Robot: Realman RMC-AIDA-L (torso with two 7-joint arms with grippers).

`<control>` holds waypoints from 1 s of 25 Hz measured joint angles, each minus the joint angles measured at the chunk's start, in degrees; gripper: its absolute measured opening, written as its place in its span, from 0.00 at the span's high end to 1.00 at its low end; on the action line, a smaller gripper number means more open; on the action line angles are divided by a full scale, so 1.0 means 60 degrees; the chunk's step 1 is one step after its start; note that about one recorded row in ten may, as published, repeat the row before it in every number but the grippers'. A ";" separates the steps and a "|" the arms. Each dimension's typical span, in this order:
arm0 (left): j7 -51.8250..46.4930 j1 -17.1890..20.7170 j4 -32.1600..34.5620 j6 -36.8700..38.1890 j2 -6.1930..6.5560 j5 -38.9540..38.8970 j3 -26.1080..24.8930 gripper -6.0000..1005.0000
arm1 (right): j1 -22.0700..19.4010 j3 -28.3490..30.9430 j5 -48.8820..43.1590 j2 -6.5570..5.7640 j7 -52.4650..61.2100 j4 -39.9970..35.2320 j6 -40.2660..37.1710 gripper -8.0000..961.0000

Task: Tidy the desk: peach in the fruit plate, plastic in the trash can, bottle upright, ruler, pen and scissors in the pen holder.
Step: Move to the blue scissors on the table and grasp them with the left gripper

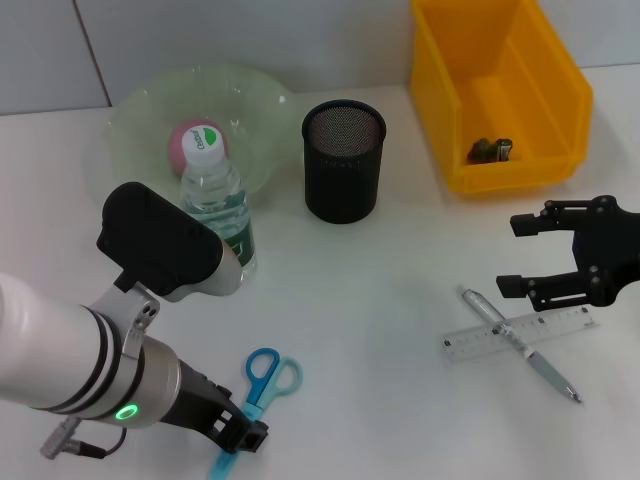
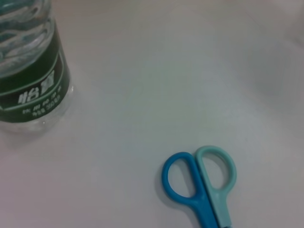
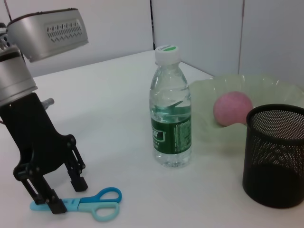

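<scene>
Hovering low over the scissors, left gripper sits at the near-left of the bench. Fingers spread apart, straddling the blade end, tips at bench level; from the right wrist view they look open w/ nothing clamped, can't tell if they touch the blades. Scissors lie flat, blue + teal handles pointing away from the robot, toward the bottle.

Bottle is upright, white cap on, green label, standing just in front of the fruit plate. Pink peach already sits in that pale green plate, partly hidden behind the bottle cap in head view.

Black mesh pen holder stands upright beside the plate, to its right; can't see inside it.

Yellow trash can is at the far right, w/ a small dark crumpled bit of plastic on its floor.

Right gripper hangs over the right side of the bench, fingers wide open, empty, just beyond the ruler and pen. Clear ruler lies flat; pen lies across it diagonally, touching it. Both well apart from the pen holder.

Left wrist view: only bottle base and scissor handles on bare bench, own fingers not in shot.
</scene>
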 joint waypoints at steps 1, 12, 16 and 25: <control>0.0000 -0.0014 0.0014 0.0005 0.0001 0.0012 0.0005 0.44 | 0.0000 0.0001 0.0000 0.0004 0.0007 -0.0006 -0.0003 0.15; 0.0000 -0.0111 -0.0052 0.0006 0.0002 -0.0032 0.0011 0.50 | 0.0001 0.0014 0.0000 0.0013 0.0029 -0.0033 -0.0015 0.15; -0.0001 -0.0143 -0.0155 -0.0029 0.0002 -0.0052 0.0014 0.52 | 0.0001 0.0014 0.0000 0.0013 0.0029 -0.0033 -0.0020 0.15; 0.0000 -0.0280 -0.0297 -0.0015 0.0002 -0.0072 0.0011 0.52 | 0.0001 0.0015 0.0000 0.0014 0.0115 -0.0044 -0.0043 0.15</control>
